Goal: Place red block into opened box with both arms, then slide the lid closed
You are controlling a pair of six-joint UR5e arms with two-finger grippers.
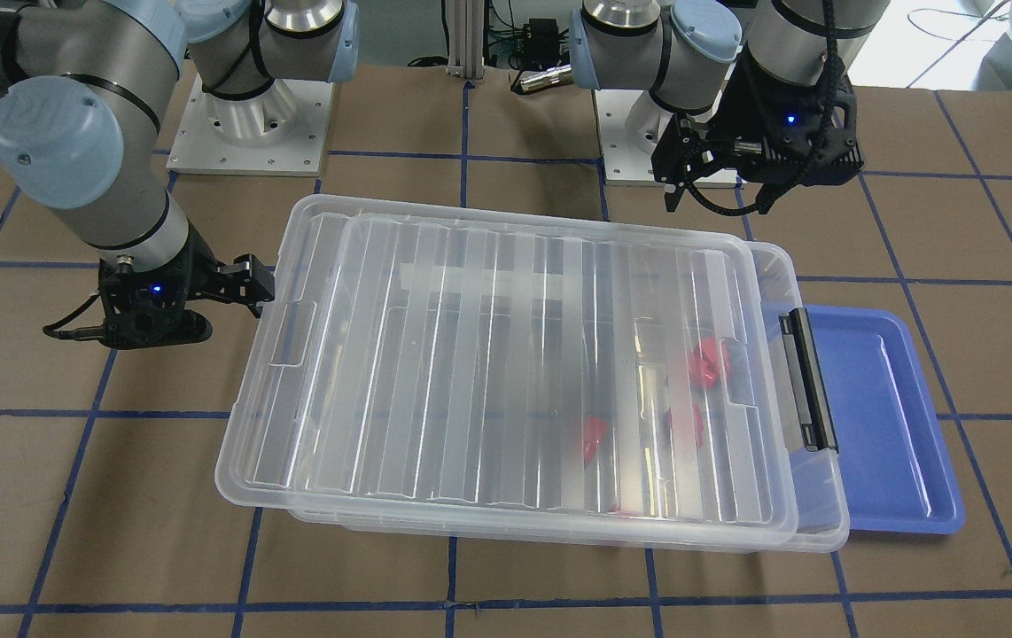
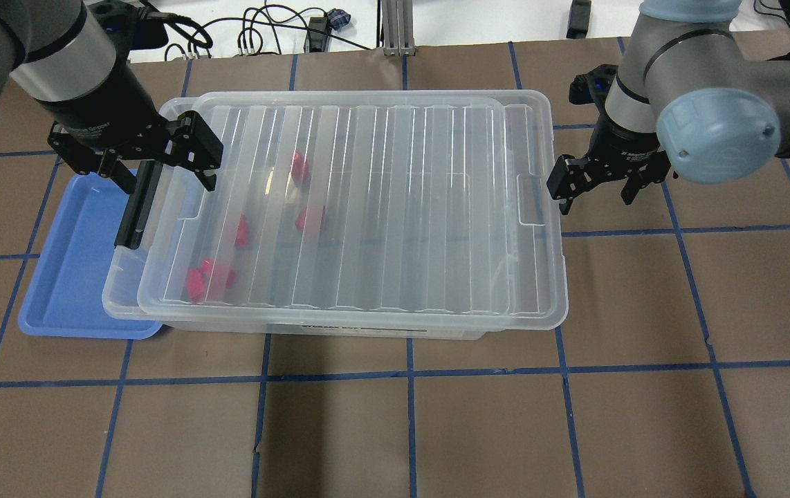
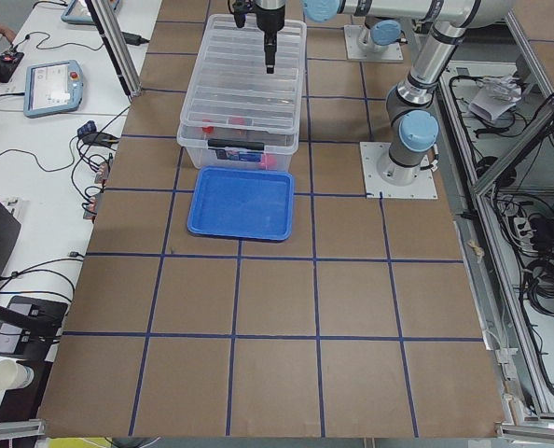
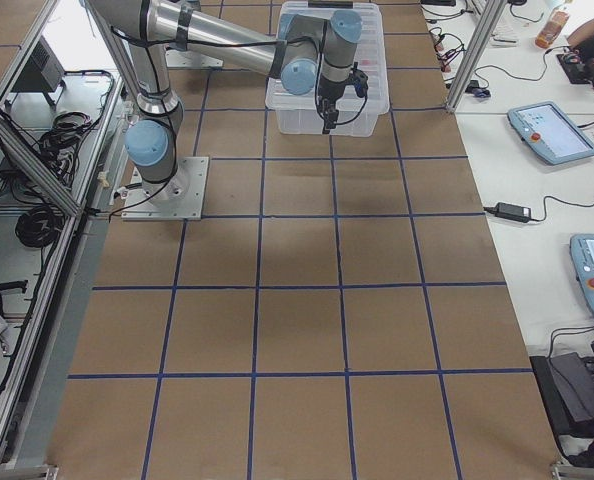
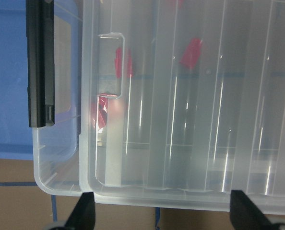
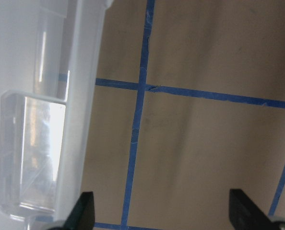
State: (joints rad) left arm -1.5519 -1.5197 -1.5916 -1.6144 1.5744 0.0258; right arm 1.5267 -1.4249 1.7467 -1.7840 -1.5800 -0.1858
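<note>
The clear box (image 2: 124, 304) lies across the table with the ribbed lid (image 2: 381, 207) resting on top. The lid is shifted toward my right, so a narrow strip by the black latch bar (image 2: 135, 207) stays uncovered. Several red blocks (image 2: 310, 218) lie inside under the lid, toward the latch end (image 1: 706, 361). My left gripper (image 2: 146, 155) hangs open above the latch end, holding nothing. In the left wrist view the lid's handle recess (image 5: 109, 64) sits above the open fingers. My right gripper (image 2: 595, 183) is open just beyond the lid's other short end, beside its recess (image 6: 32, 153).
A blue tray (image 2: 70, 263) with nothing in it sits partly under the box's latch end. Both arm bases (image 1: 249, 124) stand on the robot's side of the box. Brown table with blue grid lines surrounds the box. Side tables hold tablets and cables.
</note>
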